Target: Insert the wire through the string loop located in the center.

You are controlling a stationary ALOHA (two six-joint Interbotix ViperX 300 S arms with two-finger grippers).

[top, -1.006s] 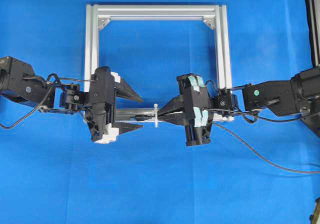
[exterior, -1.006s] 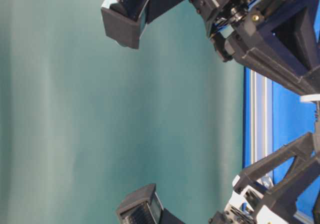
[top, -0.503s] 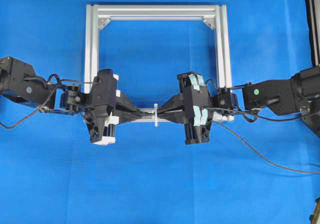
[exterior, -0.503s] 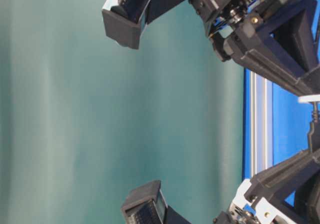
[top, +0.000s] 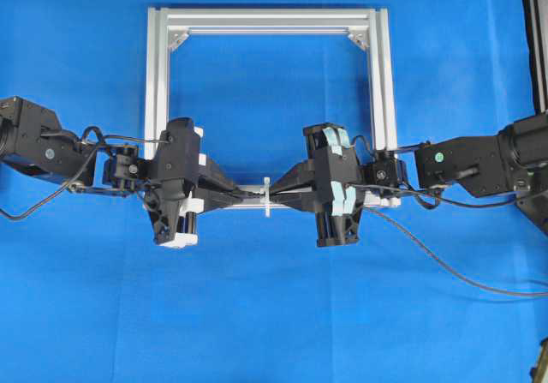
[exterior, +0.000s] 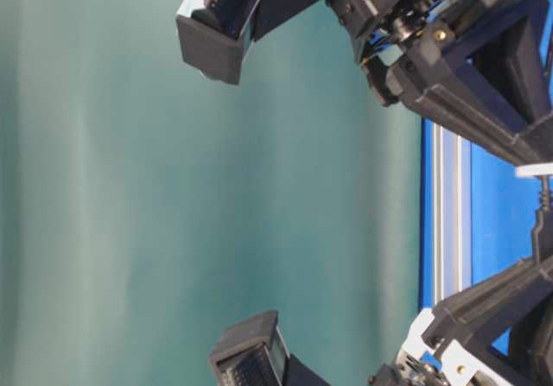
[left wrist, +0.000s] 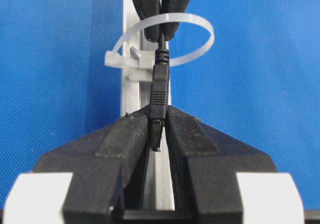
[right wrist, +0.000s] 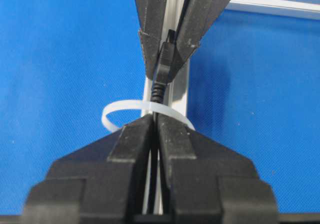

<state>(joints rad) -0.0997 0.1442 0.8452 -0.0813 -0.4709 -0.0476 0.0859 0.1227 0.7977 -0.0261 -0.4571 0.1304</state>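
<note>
Left wrist view: the wire (left wrist: 159,91) is run vertically mid-frame, plug end pointed down and pinched by the left gripper (left wrist: 157,134), cord passed up through the string loop (left wrist: 165,38) into the right gripper (left wrist: 161,21), also clamped on it.

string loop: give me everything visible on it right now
The string loop looks like a thin, translucent white plastic tie forming an open ring, with a small locking head at one side. It stands at the middle of the silver frame bar, fastened to it. The wire passes through the ring, plug tip clamped in the left end effector, the right end effector at the ring's other side.
</note>
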